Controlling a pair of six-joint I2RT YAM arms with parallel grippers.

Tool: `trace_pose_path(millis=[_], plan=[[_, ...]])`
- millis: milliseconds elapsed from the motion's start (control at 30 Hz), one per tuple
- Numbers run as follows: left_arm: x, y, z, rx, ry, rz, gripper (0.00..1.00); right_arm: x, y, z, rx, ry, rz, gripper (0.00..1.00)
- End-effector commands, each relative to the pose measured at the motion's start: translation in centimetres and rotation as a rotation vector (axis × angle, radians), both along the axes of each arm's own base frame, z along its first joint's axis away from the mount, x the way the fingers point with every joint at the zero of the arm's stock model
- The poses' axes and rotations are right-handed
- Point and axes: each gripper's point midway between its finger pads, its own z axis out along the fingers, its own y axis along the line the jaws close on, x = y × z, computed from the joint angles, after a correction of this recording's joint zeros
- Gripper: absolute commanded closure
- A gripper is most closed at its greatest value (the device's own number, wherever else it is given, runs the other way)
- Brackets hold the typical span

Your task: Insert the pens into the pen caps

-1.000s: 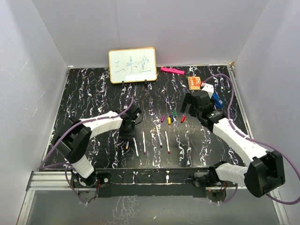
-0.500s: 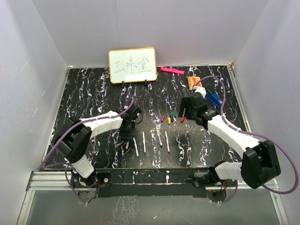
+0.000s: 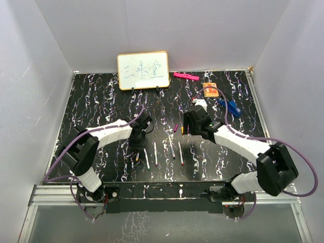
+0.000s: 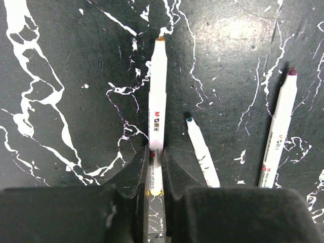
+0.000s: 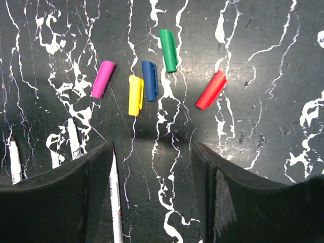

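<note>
1. The left pincer (image 4: 156,152) is closed on the rear barrel of the orange-tipped pen (image 4: 158,101). The pen lies flat on the counter (image 4: 61,66) with its tip pointing away from the pincer.
2. The right pincer (image 5: 152,149) has its fingers well apart and holds nothing. It hovers just short of the caps.
3. The pen looks light, stiff and smooth, so it may swivel in a narrow pinch. A hold nearer mid-barrel, leaving the tip end bare, should steady it.
4. The green-tipped pen (image 4: 201,149) and the purple-tipped pen (image 4: 277,131) lie just beside the held pen, apart from it.
5. The pink cap (image 5: 103,79), yellow cap (image 5: 135,94), blue cap (image 5: 149,80), green cap (image 5: 168,50) and red cap (image 5: 211,89) lie in a loose cluster.
6. The caps are tiny, light and probably slick, so they are likely to skid when nudged. Each is best gripped across its sides, leaving its mouth free.
7. The black marbled counter looks hard and glossy, so it offers little grip.
8. White walls close in three sides. The whiteboard (image 3: 143,70), pink marker (image 3: 185,76) and orange card (image 3: 210,89) sit at the far edge, well apart from the pens.
</note>
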Motion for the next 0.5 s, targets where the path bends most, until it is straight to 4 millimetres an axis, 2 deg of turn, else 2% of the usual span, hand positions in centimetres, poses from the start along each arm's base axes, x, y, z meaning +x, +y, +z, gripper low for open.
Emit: trace_pose_path(millis=[0,133,467], plan=[[-4.7,4.1,-6.3,0.16,0.175,0.012,1.0,0.8,1.9,-0.2,0.011,-0.031,0.03,0.43],[-4.9,3.7,-6.4,0.135,0.182,0.008,1.0,0.7,3.0,-1.3,-0.01,-0.009,0.055,0.51],[-4.5,3.5,-5.7,0.1,0.14,-0.003,1.0,1.1,4.7,-3.0,-0.028,0.014,0.083,0.56]])
